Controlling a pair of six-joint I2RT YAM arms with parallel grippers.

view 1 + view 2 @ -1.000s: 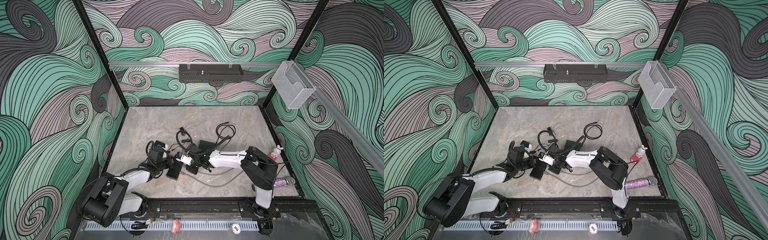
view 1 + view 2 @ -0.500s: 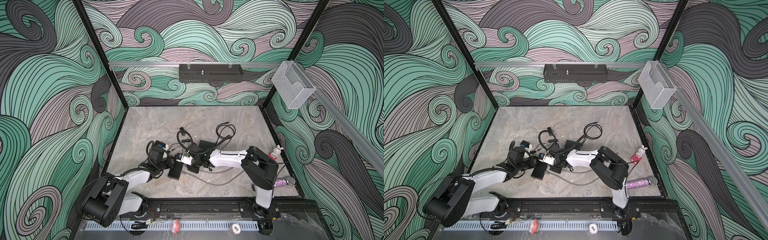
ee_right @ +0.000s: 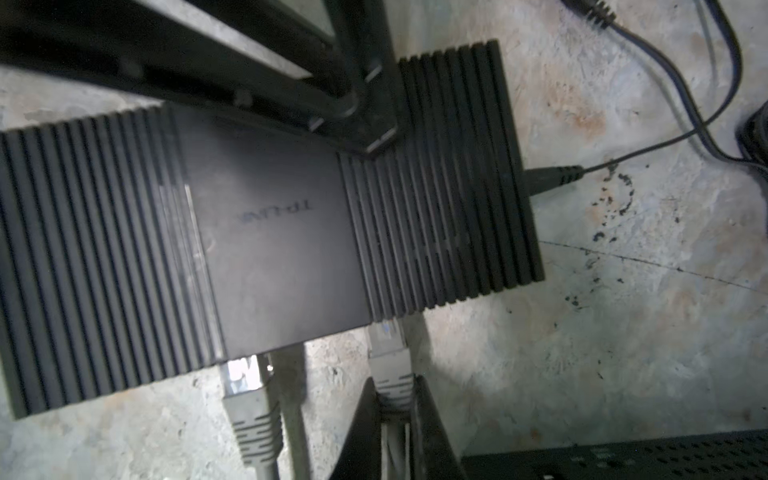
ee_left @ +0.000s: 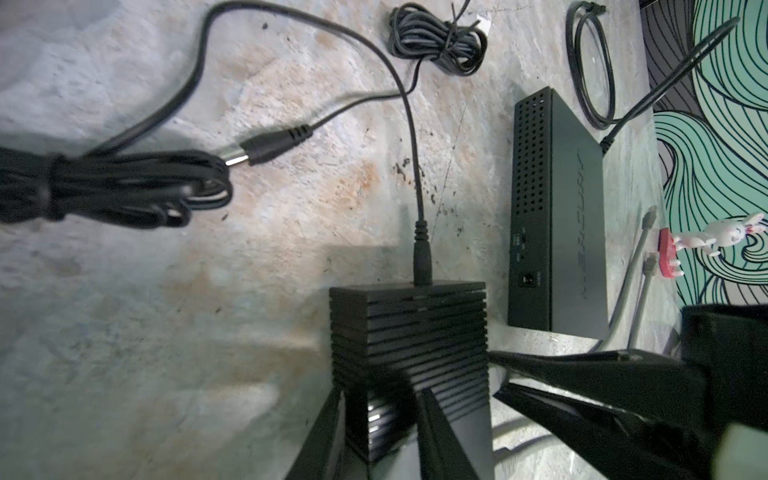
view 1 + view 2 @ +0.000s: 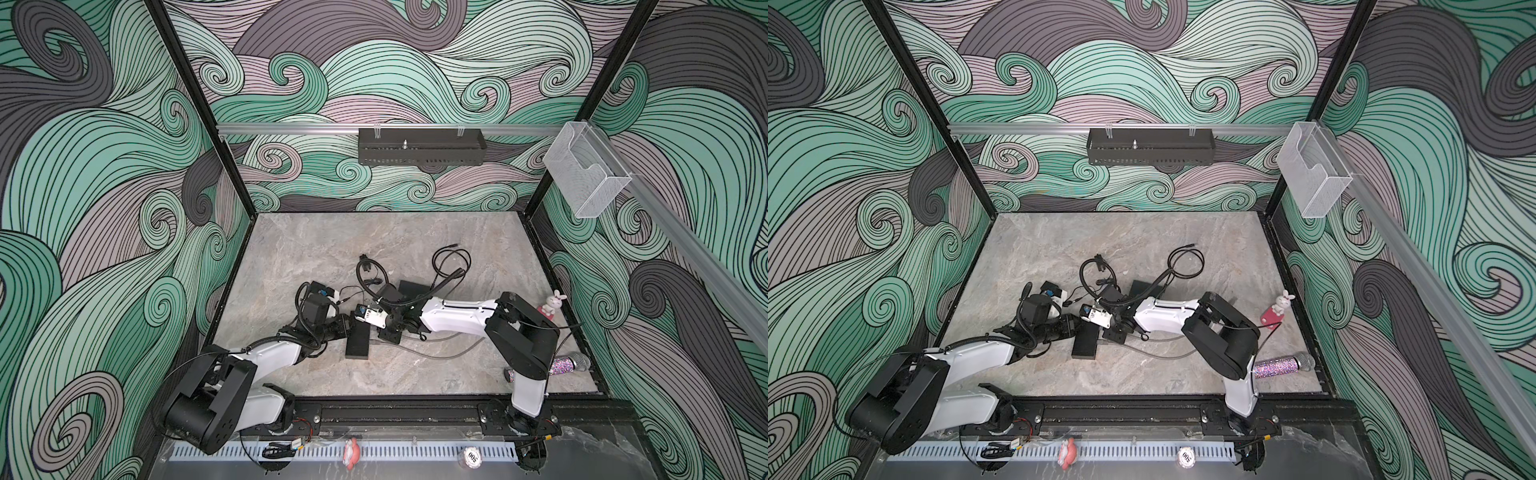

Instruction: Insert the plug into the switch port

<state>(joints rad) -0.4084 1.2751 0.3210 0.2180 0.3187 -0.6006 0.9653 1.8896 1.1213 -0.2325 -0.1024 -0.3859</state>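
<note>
Against the switch at its 3 o'clock side in a top view, right jaws pinch the grey plug, length pointing 9 o'clock; left jaws clamp the switch.

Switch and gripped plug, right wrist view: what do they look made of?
Switch: probably matte black plastic; moulded ribs, and a smooth centre panel with a faint sheen. Plug: grey ridged boot that looks like soft moulded plastic or rubber; the tip is clear, hard-looking plastic.
</note>
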